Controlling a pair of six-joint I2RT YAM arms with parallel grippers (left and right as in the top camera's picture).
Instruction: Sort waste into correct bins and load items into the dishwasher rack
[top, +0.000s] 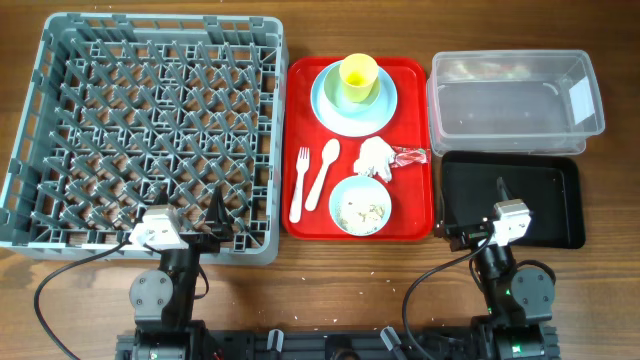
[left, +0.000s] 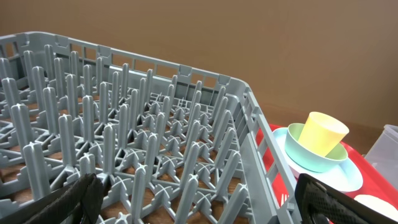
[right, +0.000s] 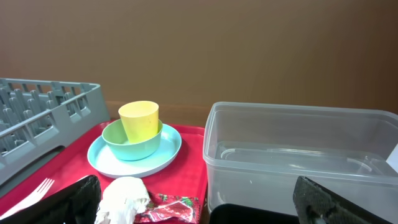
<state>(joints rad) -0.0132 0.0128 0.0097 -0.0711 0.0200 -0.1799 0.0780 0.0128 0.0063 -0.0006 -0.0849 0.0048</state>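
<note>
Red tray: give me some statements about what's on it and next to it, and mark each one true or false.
1. The yellow cup sits in the far bowl, which is on the plate. True.
2. The fork and spoon are in the rack. False: they lie side by side on the red tray.
3. The napkin is in the clear tub. False: it lies on the red tray, beside the wrapper.
4. The near bowl holds food scraps. True.
</note>
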